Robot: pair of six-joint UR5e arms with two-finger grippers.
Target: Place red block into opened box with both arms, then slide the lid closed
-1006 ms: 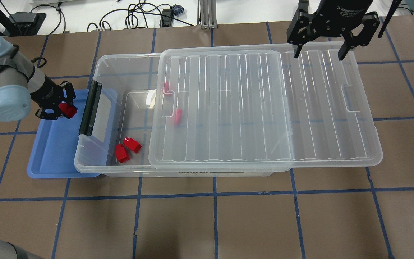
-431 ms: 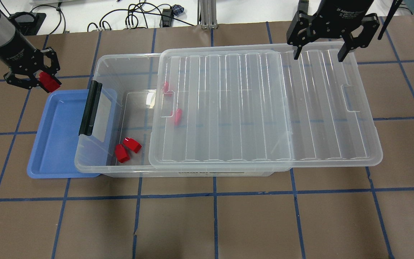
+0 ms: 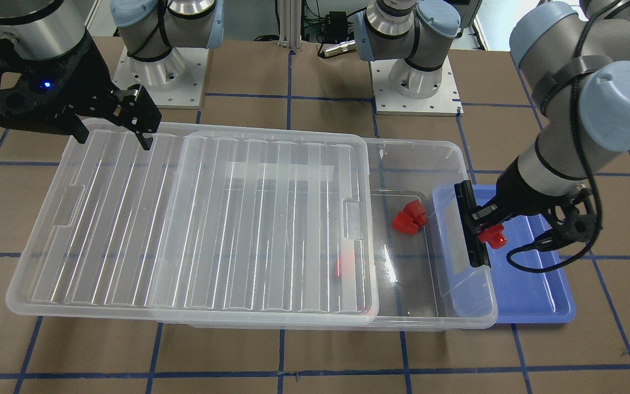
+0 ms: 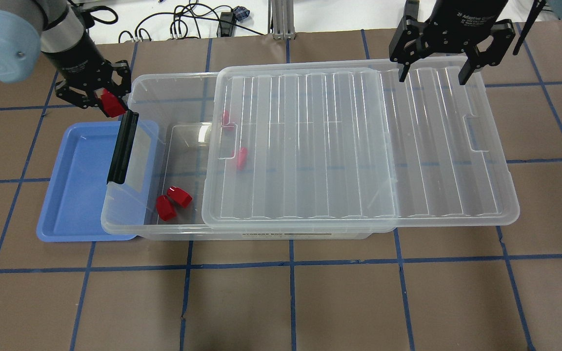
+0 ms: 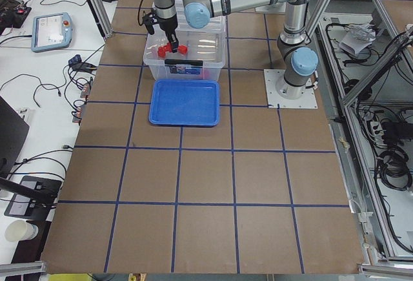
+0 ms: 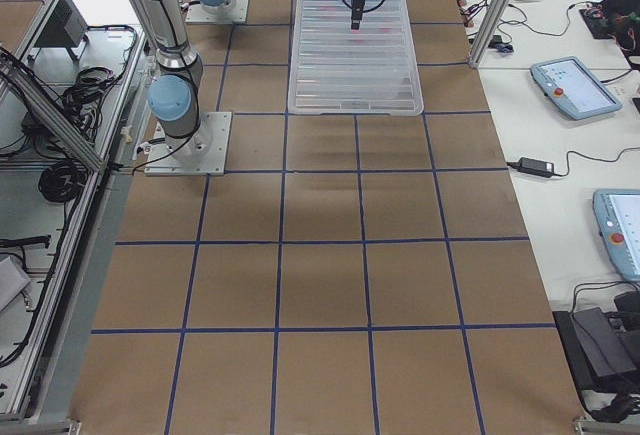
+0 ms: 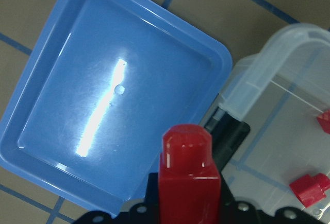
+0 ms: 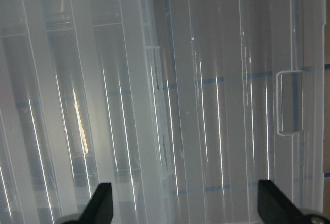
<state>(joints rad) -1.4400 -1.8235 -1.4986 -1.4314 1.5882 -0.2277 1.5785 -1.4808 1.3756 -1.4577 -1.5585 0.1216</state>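
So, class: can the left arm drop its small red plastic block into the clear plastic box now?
Probably yes: the ribbed translucent lid leaves the box uncovered near the left pincer.

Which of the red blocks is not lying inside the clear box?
The red block gripped by the left end effector, held near the box's black-bar end. The other blocks rest on the box floor.
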